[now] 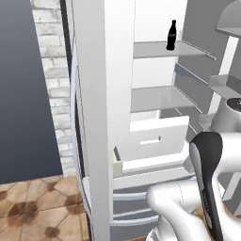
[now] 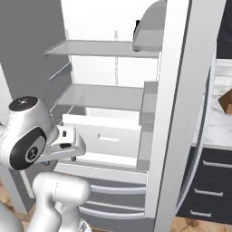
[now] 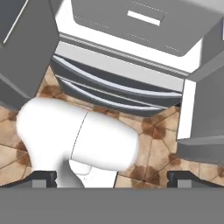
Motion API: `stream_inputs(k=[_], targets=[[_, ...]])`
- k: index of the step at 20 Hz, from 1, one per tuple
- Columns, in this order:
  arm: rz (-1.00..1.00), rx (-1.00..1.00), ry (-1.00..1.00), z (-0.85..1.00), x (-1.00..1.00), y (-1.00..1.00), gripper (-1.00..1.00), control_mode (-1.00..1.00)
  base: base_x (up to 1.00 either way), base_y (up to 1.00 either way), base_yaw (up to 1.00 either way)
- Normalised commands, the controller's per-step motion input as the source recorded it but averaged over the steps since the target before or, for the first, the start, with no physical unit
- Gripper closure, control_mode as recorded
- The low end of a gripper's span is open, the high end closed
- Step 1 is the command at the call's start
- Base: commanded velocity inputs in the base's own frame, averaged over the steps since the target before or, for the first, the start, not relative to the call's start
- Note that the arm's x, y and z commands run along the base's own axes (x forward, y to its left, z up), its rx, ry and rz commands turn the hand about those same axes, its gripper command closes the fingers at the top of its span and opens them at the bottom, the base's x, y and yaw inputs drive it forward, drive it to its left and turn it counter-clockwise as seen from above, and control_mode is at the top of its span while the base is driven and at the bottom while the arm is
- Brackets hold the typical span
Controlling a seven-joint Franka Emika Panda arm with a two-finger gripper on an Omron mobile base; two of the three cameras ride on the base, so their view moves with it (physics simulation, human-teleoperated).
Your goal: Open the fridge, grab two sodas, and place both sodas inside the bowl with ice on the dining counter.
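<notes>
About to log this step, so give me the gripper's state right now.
Gripper: open, fingers spread wide, holding nothing; it points down at the tiled floor before the fridge.

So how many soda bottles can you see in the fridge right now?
1: a soda bottle standing on the upper shelf of the open fridge. A second may be hidden behind the door.
</notes>
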Motion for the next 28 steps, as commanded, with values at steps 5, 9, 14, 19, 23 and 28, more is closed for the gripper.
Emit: stream_inputs(k=[5,9,14,19,23,28], targets=[[0.0,0.0,0.0,0.0,0.0,0.0,-1.0,1.0,0.66,-0.09,-0.06],[0.0,0.0,0.0,0.0,0.0,0.0,-1.0,1.0,0.68,-0.27,-0.01],[0.0,0.0,0.0,0.0,0.0,0.0,-1.0,1.0,0.64,-0.35,0.0],[0.0,0.0,0.0,0.0,0.0,0.0,-1.0,1.0,0.39,-0.5,-0.01],[0.0,0.0,0.0,0.0,0.0,0.0,-1.0,1.0,0.0,-0.61,-0.01],[0.0,0.0,0.0,0.0,0.0,0.0,-1.0,1.0,0.14,-0.46,-0.03]])
